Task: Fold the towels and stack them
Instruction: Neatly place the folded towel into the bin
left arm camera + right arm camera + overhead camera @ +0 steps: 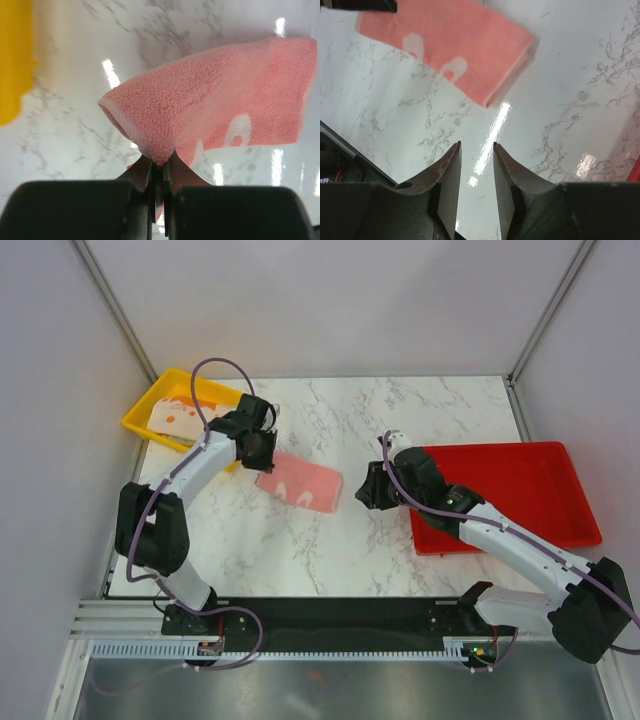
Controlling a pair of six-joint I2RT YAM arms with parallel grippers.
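The right tool (476, 167) is nearest. Its jaws stand apart with only bare bench (400, 410) between them, so it grasps nothing. It hangs beside the left side of the red tray (520, 495) and points left, toward the pink towel (300, 483).

This towel lies in the middle of the bench, a little to the left, as a long strip. Its right end shows a doubled edge in the right wrist view, so I judge that it is folded at least once. The left tool (159, 167) is clenched on its left corner, and this corner is lifted a little from the bench.

Farthest, in the left corner, the yellow tray (140, 418) holds a cream towel (175, 412) with orange shapes.

In my judgement the task is in a late stage: one towel is folded and on its way to the yellow tray, the cream one already lies there, and no stack shows in any view.

The left arm covers a part of the yellow tray, so I cannot tell if more towels lie there. I also cannot tell if the cream towel is folded. The right arm hides a part of the red tray.
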